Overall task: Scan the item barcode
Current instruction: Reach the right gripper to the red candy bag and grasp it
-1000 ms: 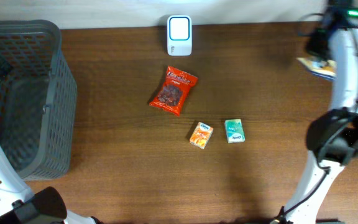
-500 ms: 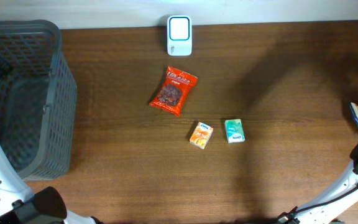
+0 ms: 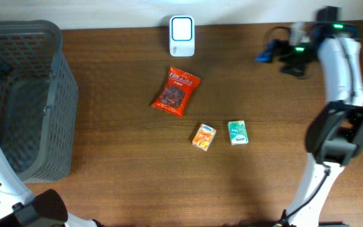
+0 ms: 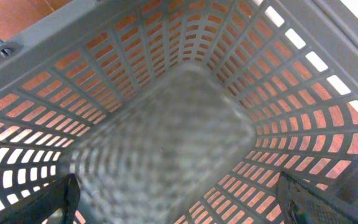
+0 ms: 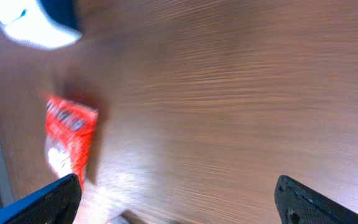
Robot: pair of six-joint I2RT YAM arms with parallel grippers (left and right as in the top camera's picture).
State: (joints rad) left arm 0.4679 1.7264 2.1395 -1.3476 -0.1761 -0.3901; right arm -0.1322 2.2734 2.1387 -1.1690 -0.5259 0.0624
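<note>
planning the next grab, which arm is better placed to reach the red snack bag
Probably right: the right gripper hangs open over the table, red snack bag in its wrist view; the left gripper points into the basket.

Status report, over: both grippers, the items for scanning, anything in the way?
Left gripper open, over basket. Right gripper open, empty, above table. Red snack bag, orange box, green box untouched; scanner unobstructed.

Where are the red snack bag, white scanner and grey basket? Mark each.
red snack bag (image 3: 176, 92), overhead view, centre of its front
white scanner (image 3: 182, 35), overhead view, its top face
grey basket (image 3: 65, 107), overhead view, its right wall
</note>
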